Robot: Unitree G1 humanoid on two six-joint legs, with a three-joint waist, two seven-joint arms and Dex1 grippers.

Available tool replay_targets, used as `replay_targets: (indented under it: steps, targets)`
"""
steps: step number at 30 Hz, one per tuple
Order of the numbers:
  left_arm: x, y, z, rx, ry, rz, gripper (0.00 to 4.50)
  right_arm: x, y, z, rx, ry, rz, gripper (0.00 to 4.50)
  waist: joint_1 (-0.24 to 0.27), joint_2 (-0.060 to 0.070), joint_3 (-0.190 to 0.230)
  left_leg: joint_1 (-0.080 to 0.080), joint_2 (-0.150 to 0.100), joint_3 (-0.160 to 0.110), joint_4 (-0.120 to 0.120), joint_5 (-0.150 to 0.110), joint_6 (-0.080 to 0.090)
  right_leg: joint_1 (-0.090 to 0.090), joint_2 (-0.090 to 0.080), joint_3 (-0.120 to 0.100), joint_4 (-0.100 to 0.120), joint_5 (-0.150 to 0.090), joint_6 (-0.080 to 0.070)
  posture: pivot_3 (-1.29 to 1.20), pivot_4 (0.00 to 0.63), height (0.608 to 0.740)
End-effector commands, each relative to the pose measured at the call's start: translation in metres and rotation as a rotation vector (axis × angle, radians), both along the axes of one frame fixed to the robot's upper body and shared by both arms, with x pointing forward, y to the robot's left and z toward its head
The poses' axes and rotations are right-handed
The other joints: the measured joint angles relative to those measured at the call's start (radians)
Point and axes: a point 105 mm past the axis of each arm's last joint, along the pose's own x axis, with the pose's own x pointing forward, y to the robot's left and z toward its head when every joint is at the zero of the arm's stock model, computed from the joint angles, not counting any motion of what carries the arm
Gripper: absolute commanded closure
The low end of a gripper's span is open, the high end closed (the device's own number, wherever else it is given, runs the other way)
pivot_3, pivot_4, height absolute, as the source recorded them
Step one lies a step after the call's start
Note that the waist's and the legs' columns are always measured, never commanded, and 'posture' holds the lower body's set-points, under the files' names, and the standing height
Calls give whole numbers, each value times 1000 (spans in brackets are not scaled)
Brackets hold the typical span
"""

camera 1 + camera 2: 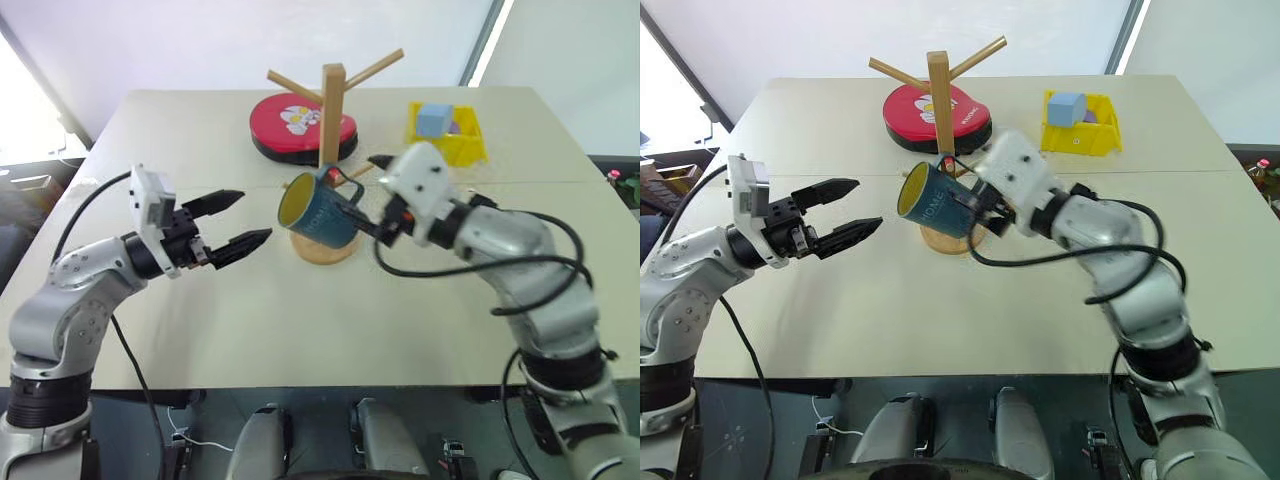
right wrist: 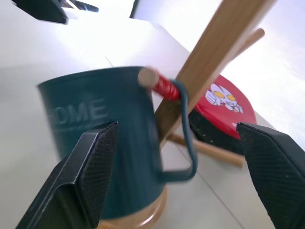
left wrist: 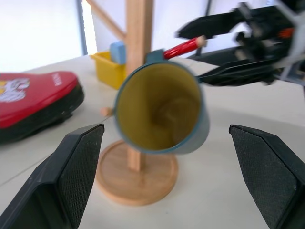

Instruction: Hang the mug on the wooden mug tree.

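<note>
Left eye view: mug (image 1: 318, 212) hanging by its handle on a low peg of the wooden mug tree (image 1: 332, 110), tilted, yellow mouth turned toward the left gripper (image 1: 239, 221), bottom just above the round base. Right gripper (image 1: 368, 196) just beside the mug's handle side, black fingers spread, nothing held. Left gripper near the mug's mouth but apart from it, fingers spread, empty. Both forearms reaching roughly level across the table (image 1: 300, 320), converging on the tree from either side. Red case (image 1: 300, 126) and yellow bin (image 1: 450, 135) behind the tree, well apart from the action.

Right eye view: same layout; mug in front of the post, right gripper close behind it.

Left wrist view: yellow inside of the mug facing the camera, rim between the two wide-set pads (image 3: 71, 176), no contact. Red-tipped peg poking out above the rim; right gripper's fingers beyond, open.

Right wrist view: handle loop threaded over the red-marked peg, weight on the peg. Pads (image 2: 93, 167) standing wide on either side, clear of the mug.

Step, as judged: release stage, mug appears hung. Next move calls for pulling the right gripper straight back without clipping the handle or peg, and keeping the left clear of the rim; a nudge could swing the mug off.
</note>
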Motion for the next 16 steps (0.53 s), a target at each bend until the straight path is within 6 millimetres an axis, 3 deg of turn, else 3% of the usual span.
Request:
replay_targets:
  steps: [1,7,11,16]
  targets:
    - [12,34,-13,-9,-10,212,0,-12,-21,3,118,-7,15,428,0,0,0,0,0,0,0,0,0,0,0,0,0,0,0,0,150,735]
    - [27,90,-68,-1,63,593,0,3,-77,-51,291,87,-191,428,0,-1,0,2,1,0,0,0,0,1,0,1,1,0,0,0,150,735]
    - [17,99,-87,9,79,661,0,7,-98,-77,365,137,-261,428,0,-1,0,1,1,1,1,0,0,0,0,2,2,0,0,0,150,735]
    - [12,101,-94,12,90,677,0,12,-105,-89,388,142,-284,428,1,-1,0,1,1,0,1,0,0,0,-1,2,2,0,0,0,150,735]
